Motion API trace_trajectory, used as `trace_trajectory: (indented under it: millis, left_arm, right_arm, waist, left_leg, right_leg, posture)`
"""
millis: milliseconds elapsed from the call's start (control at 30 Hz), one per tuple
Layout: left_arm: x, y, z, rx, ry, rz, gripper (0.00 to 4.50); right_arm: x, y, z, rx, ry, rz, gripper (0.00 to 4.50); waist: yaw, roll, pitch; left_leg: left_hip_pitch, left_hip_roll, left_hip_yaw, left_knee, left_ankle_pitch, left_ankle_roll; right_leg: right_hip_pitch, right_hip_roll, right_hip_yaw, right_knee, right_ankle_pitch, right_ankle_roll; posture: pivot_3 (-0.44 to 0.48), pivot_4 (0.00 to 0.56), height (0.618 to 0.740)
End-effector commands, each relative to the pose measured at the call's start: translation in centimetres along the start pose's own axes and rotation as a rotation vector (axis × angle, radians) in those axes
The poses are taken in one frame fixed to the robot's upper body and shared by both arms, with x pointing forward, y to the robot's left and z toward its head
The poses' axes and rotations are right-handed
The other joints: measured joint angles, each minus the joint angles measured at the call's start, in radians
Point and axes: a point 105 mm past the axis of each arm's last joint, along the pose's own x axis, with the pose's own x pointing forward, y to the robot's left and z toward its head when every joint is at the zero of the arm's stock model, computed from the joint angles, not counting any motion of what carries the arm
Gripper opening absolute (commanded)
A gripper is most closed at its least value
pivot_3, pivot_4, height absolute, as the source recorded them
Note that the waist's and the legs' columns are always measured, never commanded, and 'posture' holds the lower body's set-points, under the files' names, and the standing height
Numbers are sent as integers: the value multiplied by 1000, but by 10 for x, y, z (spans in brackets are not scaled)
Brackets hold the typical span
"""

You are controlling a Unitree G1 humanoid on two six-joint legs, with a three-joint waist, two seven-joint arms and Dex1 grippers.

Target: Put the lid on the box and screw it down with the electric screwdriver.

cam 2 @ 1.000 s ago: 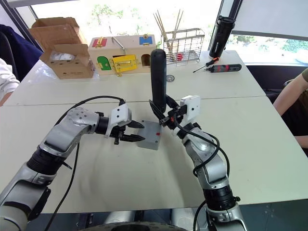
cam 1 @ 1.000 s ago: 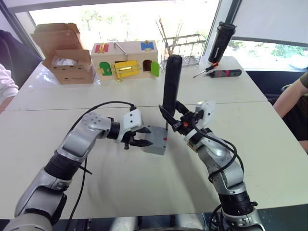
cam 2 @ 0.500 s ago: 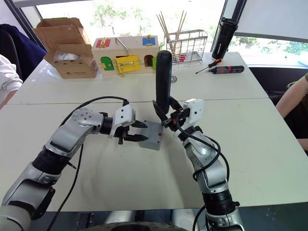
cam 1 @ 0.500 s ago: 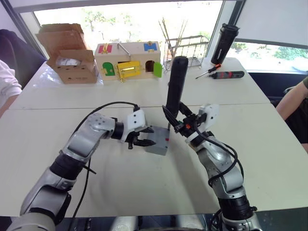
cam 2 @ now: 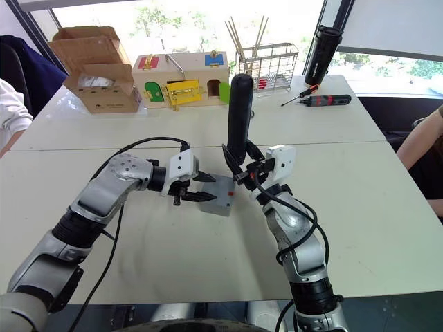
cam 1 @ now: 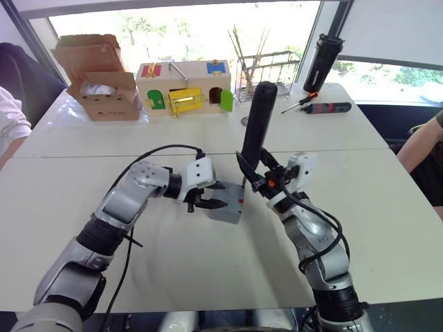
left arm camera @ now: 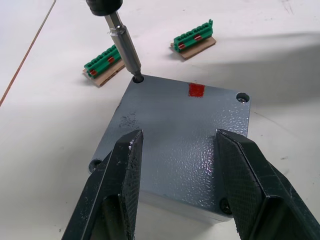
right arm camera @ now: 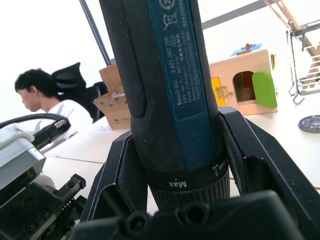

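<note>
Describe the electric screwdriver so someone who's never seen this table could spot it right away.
On the near white table, between the two robot arms, sits a small grey box. The electric screwdriver stands upright at it in the right hand, thicker than the black-and-red tool lying at the far edge.

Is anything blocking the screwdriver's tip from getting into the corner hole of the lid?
No. The electric screwdriver, held in the right gripper, already has its metal bit in a corner hole of the lid. Nothing lies between them.
</note>
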Motion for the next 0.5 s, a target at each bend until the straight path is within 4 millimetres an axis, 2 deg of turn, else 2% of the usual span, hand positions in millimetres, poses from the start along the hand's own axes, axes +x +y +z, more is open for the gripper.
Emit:
trace_trajectory:
  millis: [33, 300, 500]
  left_arm:
    - [6, -5, -18, -26, 65, -9, 2328]
    - [7, -6, -21, -29, 76, -9, 2328]
    - [11, -7, -22, -18, 79, -12, 2328]
  right_arm:
    - [-20, -10, -72, 32, 295, -69, 1788]
    - [-24, -11, -78, 40, 309, -81, 1788]
    - [-7, -9, -25, 9, 126, -48, 1788]
  waist:
    - [0, -2, -1]
    - [0, -4, -3]
    - [2, -2, -1]
  left_leg:
    - [0, 0, 0, -1, 0, 0]
    - [2, 0, 0, -6, 0, 0]
    - [1, 0, 0, -6, 0, 0]
  right_leg:
    - [0, 0, 0, -1, 0, 0]
    - [1, 0, 0, -5, 0, -1]
    - [1, 0, 0, -7, 1, -2]
  posture:
    - [0, 150, 740]
    - [0, 150, 740]
    - [0, 150, 740]
